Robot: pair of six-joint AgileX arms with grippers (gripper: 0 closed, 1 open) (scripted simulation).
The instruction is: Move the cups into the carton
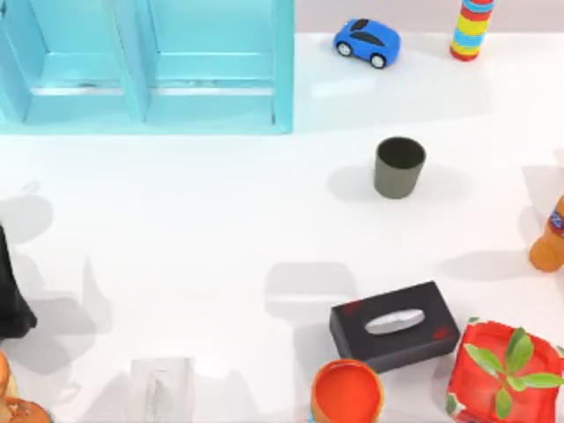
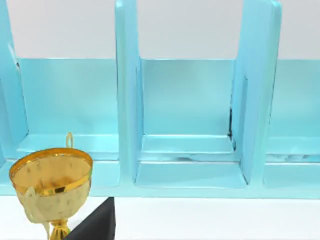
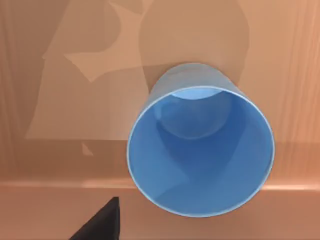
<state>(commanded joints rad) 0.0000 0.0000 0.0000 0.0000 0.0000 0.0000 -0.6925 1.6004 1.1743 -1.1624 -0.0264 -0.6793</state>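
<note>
Right wrist view: glossy blue cup (image 3: 200,145) upright on a tan surface, mouth open, intact. Right claw state cannot be told; left likewise. Risk, judged: an off-centre close would tip it. Farther off, the dark grey-olive cup (image 1: 399,166) stands upright mid-table, well apart from the turquoise carton (image 1: 211,88).

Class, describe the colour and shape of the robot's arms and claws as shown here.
Neither arm shows in the top view. The left claw's fingertip and the right claw's fingertip are plain black pointed wedges. No cables or markings are visible.
</note>
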